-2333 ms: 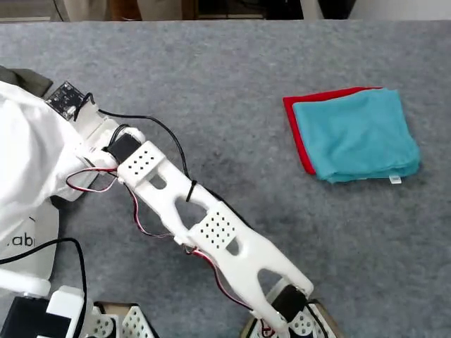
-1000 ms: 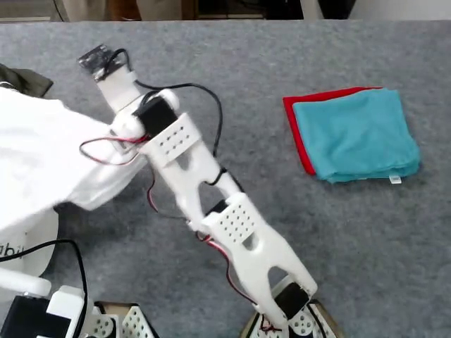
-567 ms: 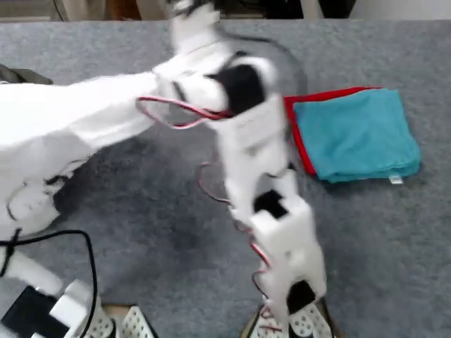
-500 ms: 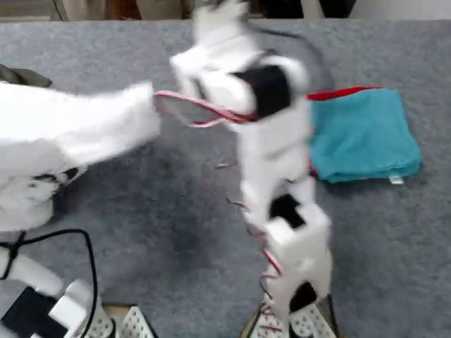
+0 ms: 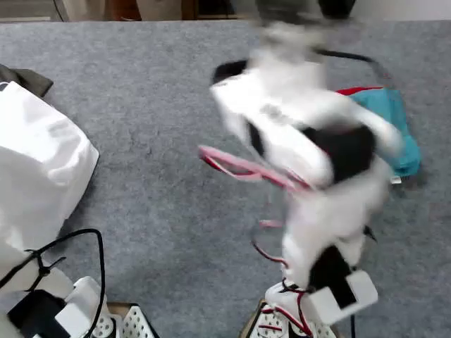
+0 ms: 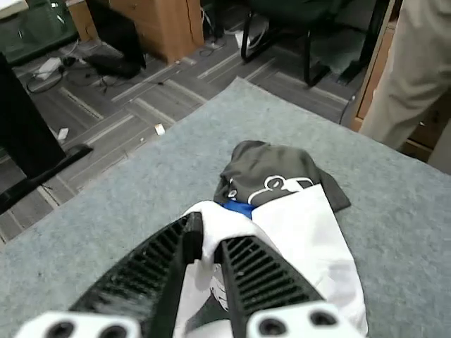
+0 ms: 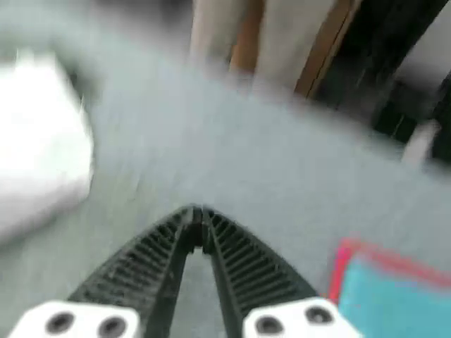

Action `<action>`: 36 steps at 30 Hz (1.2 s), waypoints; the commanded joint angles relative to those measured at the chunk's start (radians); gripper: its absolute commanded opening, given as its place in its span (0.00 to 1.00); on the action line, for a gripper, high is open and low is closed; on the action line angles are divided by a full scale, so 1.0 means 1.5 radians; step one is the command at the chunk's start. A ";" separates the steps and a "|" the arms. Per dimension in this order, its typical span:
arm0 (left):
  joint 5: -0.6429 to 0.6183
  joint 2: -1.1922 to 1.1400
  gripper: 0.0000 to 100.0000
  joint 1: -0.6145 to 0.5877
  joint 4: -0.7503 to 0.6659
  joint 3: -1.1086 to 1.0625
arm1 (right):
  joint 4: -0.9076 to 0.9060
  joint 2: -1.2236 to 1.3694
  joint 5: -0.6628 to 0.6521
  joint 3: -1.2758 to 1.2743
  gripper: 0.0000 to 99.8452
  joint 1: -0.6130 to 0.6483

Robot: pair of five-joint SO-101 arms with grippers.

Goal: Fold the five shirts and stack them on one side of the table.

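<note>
The left gripper [image 6: 204,241] pinches a fold of the white shirt [image 5: 39,165], heaped at the table's [image 5: 162,211] left edge with a dark grey shirt [image 6: 271,176] touching it (towards the far corner). The right gripper [image 7: 198,225] has its fingers pressed together. The teal shirt [image 5: 402,120] lies folded on the red shirt [image 5: 356,90] near the right edge.

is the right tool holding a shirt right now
No, in the right wrist view the right tool is shut on nothing, and the white shirt lies apart from it.
</note>
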State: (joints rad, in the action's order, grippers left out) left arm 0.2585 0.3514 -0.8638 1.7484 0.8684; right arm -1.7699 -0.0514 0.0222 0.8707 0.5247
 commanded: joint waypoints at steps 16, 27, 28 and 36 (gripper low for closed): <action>0.014 0.009 0.02 -0.328 -0.061 -0.477 | 0.336 0.499 0.006 -0.112 0.26 0.372; 0.135 0.009 0.02 -0.414 -0.260 -0.796 | 0.314 0.854 0.041 0.322 0.26 0.392; 0.138 0.009 0.02 -0.414 -0.270 -0.815 | 0.314 0.877 0.041 0.358 0.26 0.392; 0.141 0.009 0.02 -0.415 -0.305 -0.847 | 0.331 0.967 0.041 0.504 0.23 0.394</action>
State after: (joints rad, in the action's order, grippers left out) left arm 0.4611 0.3498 -1.4791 1.3065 -0.4097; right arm -1.2927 1.4139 0.0744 1.5566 1.1032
